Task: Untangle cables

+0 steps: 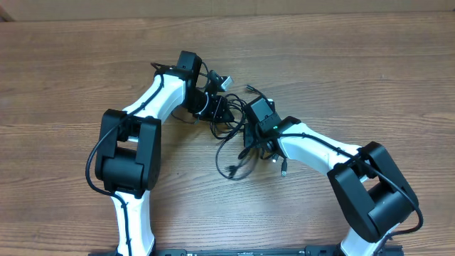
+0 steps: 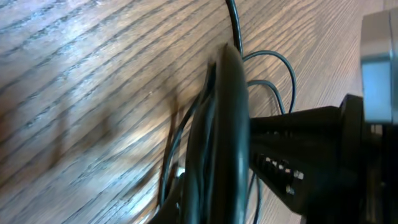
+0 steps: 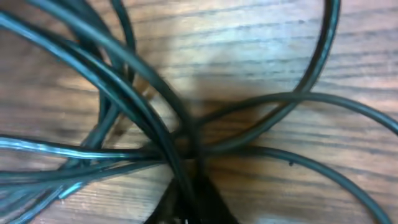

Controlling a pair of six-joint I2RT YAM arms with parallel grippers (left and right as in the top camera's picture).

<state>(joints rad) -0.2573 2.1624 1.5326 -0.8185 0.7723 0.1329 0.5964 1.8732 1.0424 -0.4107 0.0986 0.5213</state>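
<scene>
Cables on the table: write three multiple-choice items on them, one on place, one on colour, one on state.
1. Where on the table do the cables lie?
A. far left edge
B. around the middle
C. near right corner
2. What colour are the cables?
A. white
B. red
C. black
3. How do the cables lie?
A. tangled in overlapping loops
B. straight in parallel rows
C. wound on a spool
Answers: 1 B, the overhead view shows them mid-table; 2 C, every strand is black; 3 A, the right wrist view shows strands crossing one another.
</scene>
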